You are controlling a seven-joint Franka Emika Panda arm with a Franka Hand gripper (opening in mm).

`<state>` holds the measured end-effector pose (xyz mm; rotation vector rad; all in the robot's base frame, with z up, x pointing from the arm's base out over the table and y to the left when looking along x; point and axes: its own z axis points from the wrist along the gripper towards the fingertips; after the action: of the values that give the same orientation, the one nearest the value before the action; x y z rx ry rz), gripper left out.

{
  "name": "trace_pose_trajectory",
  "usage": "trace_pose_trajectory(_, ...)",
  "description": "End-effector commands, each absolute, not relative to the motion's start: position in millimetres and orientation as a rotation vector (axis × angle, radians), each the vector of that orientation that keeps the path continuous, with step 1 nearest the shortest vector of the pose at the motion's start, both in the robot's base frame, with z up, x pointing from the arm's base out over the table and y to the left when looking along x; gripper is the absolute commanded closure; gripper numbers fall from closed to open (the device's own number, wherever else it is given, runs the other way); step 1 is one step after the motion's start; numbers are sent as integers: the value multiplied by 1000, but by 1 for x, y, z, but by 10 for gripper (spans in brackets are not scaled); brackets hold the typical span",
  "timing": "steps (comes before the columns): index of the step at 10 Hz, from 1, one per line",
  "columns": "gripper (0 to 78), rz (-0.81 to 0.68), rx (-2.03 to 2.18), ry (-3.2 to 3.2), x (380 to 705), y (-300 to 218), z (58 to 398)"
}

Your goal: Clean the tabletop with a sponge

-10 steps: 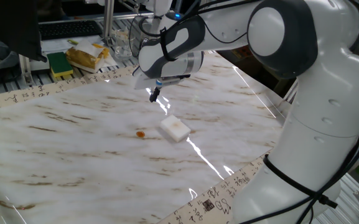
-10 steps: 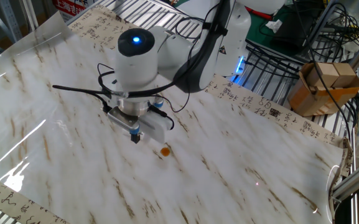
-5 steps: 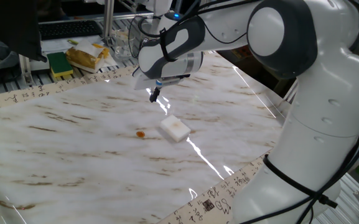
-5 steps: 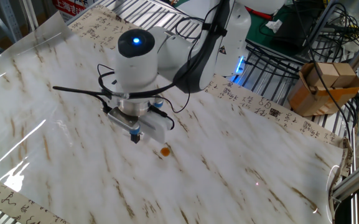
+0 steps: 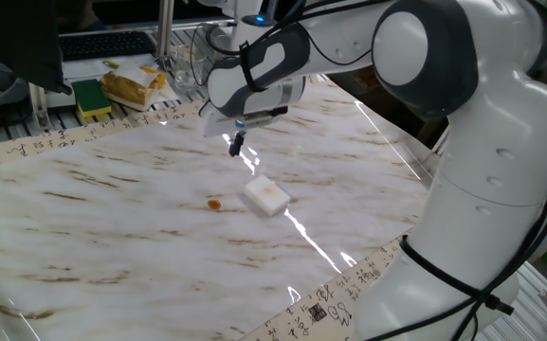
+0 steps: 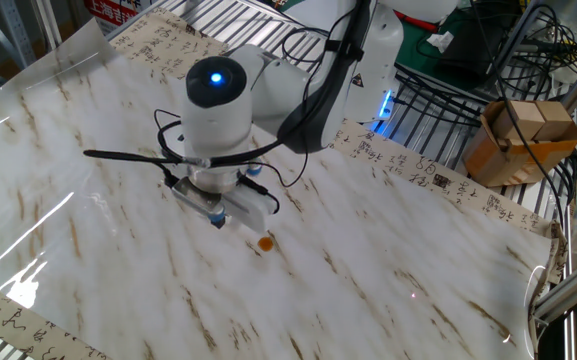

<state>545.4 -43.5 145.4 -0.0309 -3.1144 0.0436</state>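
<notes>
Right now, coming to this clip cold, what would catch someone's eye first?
The big white robot arm fills the right side, its end effector hanging above the marble-look tabletop. Just below it lie a small white sponge and, beside that, a tiny orange spot.

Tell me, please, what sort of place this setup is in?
Probably a robotics lab: the arm works over a marble-look tabletop on a metal-slatted bench, with a keyboard and loose cables around it.
</notes>
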Motion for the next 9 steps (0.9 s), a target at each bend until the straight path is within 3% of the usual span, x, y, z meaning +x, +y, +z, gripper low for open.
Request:
trace_pose_trajectory(1, 776, 35, 15, -3111, 546, -44, 146)
trace_pose_trajectory(9, 776, 16, 159, -3165, 512, -63, 122)
